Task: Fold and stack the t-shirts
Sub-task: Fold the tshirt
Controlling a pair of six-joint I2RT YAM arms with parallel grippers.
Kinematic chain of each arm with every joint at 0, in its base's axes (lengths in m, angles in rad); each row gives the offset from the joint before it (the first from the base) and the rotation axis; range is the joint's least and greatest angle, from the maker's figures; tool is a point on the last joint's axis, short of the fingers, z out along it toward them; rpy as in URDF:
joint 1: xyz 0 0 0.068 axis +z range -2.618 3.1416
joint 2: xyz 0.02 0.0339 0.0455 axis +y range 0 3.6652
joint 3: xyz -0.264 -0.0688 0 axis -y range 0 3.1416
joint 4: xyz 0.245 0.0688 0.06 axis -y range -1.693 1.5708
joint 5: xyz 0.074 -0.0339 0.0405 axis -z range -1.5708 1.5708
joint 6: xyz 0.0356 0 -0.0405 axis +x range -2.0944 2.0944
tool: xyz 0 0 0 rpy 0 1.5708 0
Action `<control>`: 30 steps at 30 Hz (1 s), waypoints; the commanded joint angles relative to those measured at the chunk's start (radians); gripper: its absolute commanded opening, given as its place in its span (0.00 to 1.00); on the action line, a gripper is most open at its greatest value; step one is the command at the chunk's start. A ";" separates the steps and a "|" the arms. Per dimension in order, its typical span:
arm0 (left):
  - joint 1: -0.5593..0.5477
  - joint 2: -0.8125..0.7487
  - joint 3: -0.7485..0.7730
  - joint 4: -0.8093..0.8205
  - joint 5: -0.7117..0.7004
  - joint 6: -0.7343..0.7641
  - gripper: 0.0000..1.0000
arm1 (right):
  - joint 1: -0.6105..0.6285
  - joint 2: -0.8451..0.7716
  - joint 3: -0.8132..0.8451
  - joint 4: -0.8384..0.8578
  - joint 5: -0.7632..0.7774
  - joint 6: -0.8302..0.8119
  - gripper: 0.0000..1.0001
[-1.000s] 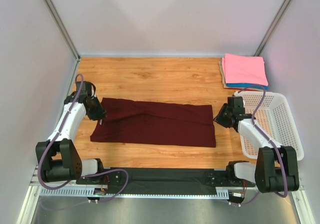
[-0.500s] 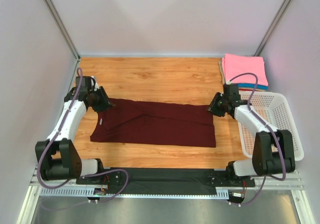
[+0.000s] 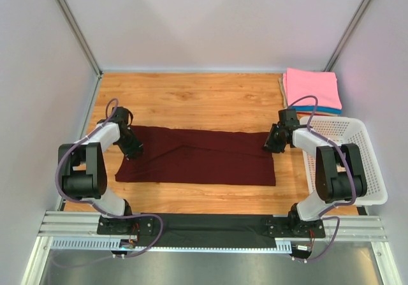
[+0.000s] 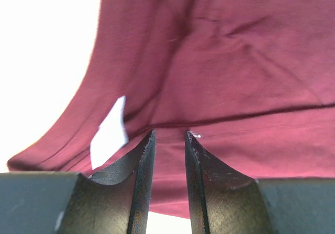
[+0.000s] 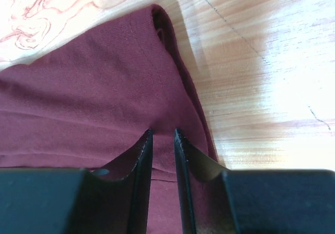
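A dark maroon t-shirt (image 3: 197,157) lies flat on the wooden table as a long band running left to right. My left gripper (image 3: 132,150) is down on its left end. In the left wrist view the jaws (image 4: 170,135) stand close together with maroon cloth (image 4: 235,61) between them, beside a small white patch (image 4: 110,132). My right gripper (image 3: 271,146) is on the shirt's far right corner. Its jaws (image 5: 163,132) are nearly closed on the cloth (image 5: 78,87), which puckers at the tips. A stack of folded tees, pink on top (image 3: 311,88), sits at the back right.
A white perforated basket (image 3: 376,170) stands at the right edge, just right of the right arm. Grey walls close in the table on the left, back and right. Bare wood (image 3: 191,100) lies behind the shirt.
Both grippers were raised at the shirt's far corners half a second ago. They have come down, the left onto the middle of its left end, the right onto its far right corner. The shirt has hardly moved.
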 commanded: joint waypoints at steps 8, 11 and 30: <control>0.002 -0.194 0.083 -0.002 -0.013 -0.021 0.38 | 0.001 -0.009 0.110 0.018 -0.009 -0.004 0.30; -0.001 -0.176 0.092 0.086 0.099 -0.008 0.40 | 0.001 0.027 0.147 0.027 -0.032 0.003 0.29; 0.017 0.229 0.256 -0.032 -0.161 -0.132 0.40 | -0.032 0.231 0.218 0.105 0.155 0.063 0.27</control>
